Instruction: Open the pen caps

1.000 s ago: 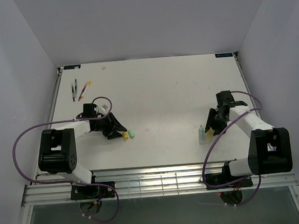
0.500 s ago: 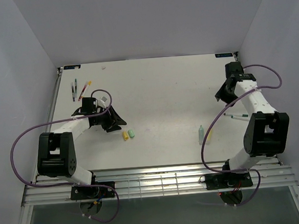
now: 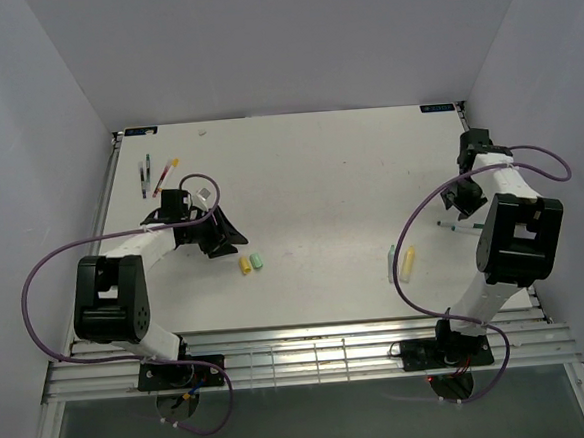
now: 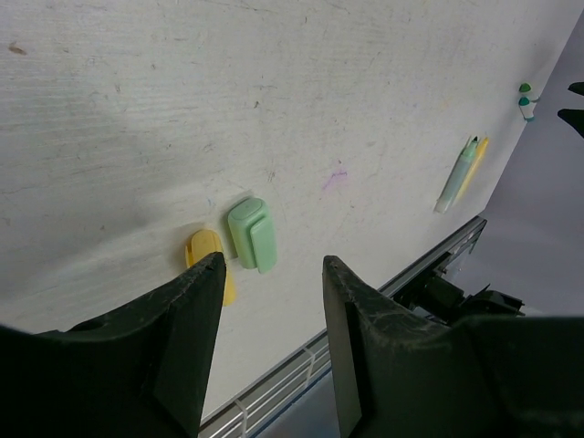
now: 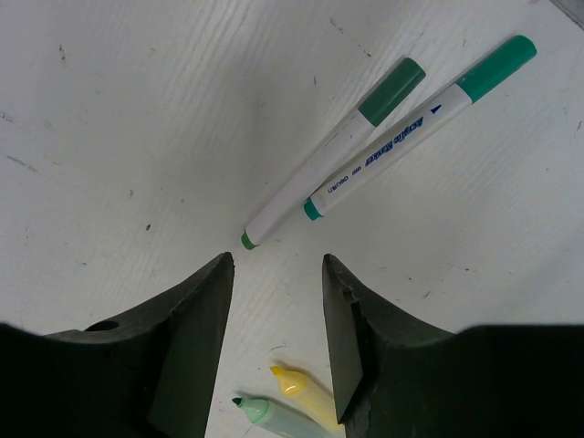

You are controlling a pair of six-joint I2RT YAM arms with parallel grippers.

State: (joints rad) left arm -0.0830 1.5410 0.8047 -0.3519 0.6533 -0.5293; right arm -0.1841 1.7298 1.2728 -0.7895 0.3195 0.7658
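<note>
From here I see the left arm (image 3: pixel 143 244) reaching forward and low, its left gripper (image 4: pixel 269 274) angled down with jaws parted and empty — the right arm (image 3: pixel 500 176) reaches forward along its side, right gripper (image 5: pixel 278 269) facing down, jaws likewise parted.

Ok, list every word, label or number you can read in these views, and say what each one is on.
white plastic pen barrel with teal ends, right wrist view: blue print along it, too blurred to quote.
dark strip at the far right table corner, top view: too small to read.
dark strip at the far left table corner, top view: too small to read.
No other text shows.
</note>
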